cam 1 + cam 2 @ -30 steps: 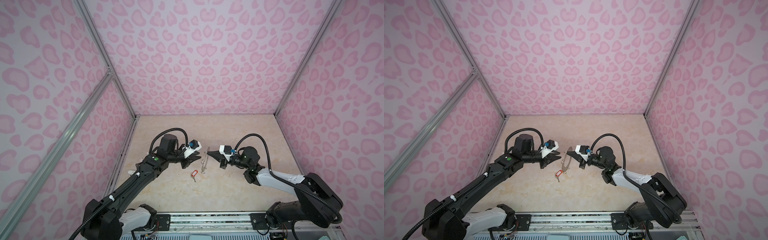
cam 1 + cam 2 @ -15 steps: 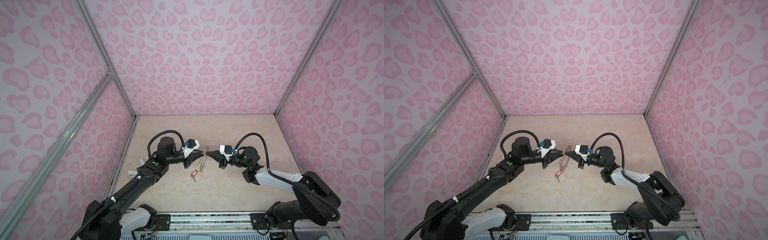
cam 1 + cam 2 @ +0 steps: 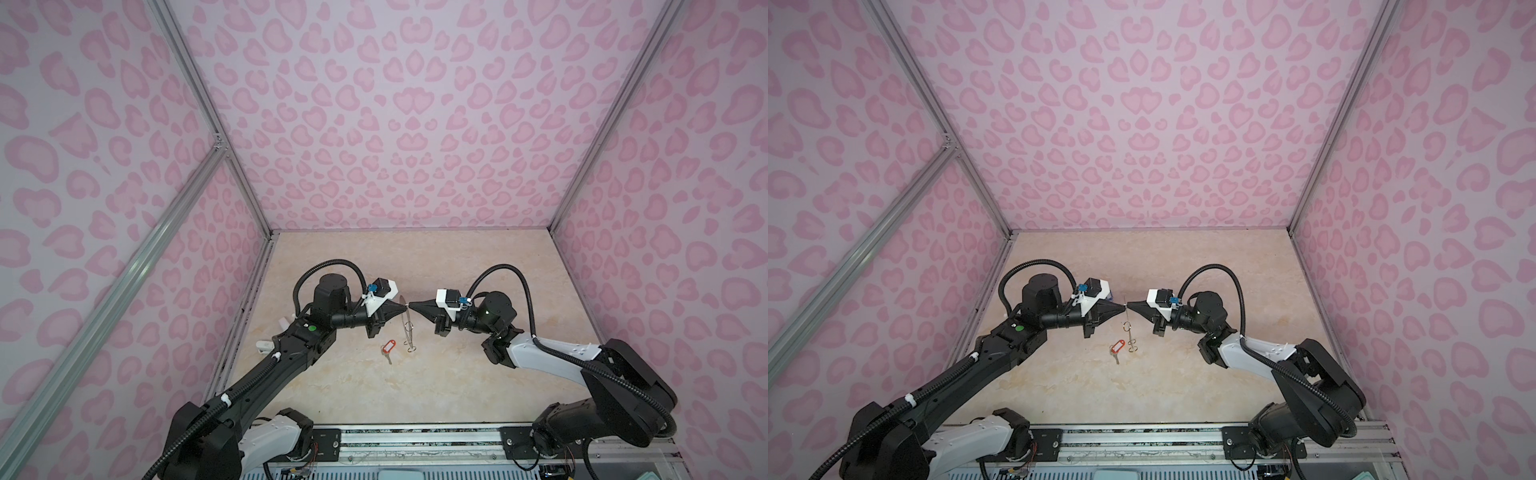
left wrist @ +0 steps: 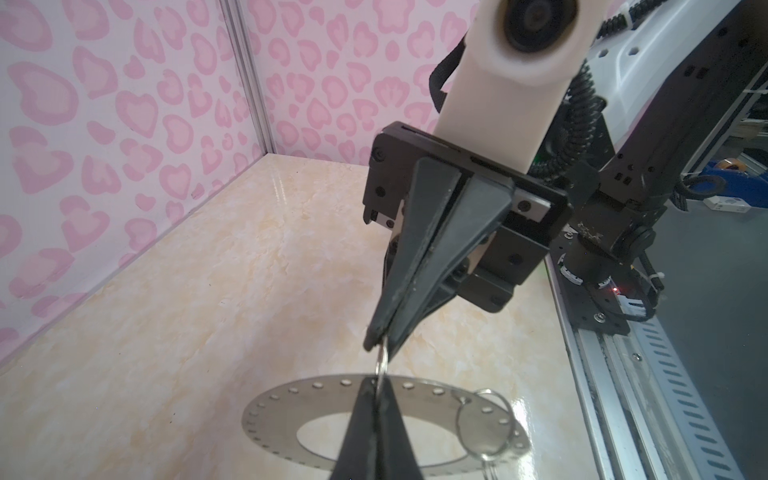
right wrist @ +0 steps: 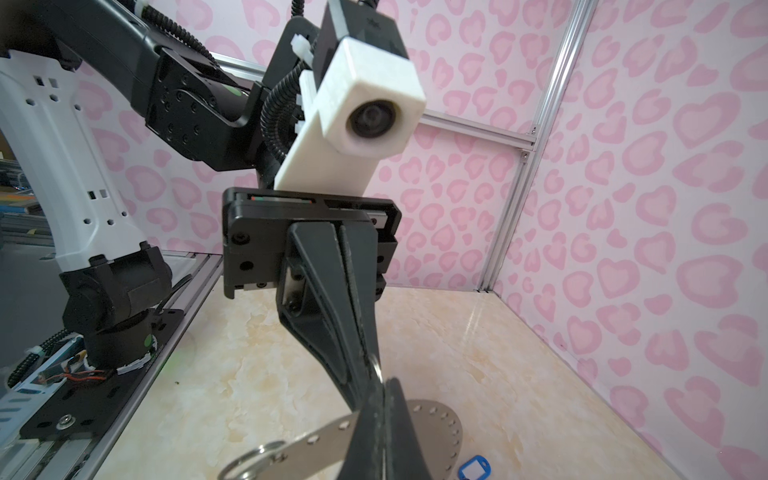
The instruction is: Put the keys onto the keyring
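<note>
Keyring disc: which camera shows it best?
The left wrist view: the keyring shows its flat face, rim holes and open centre. The right wrist view shows only parts of the keyring. In both top views the keyring is edge-on, a thin sliver.

No words, numbers or signs can be read anywhere. The red key tag [image 3: 388, 345] looks too small to show writing.

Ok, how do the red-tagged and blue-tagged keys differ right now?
The red-tagged key has an orange-red tag, the blue-tagged key a blue one. The red-tagged key shows tag and blade in both top views; the blue-tagged key shows only its tag, in the right wrist view. Both lie on the table, neither on the keyring.
</note>
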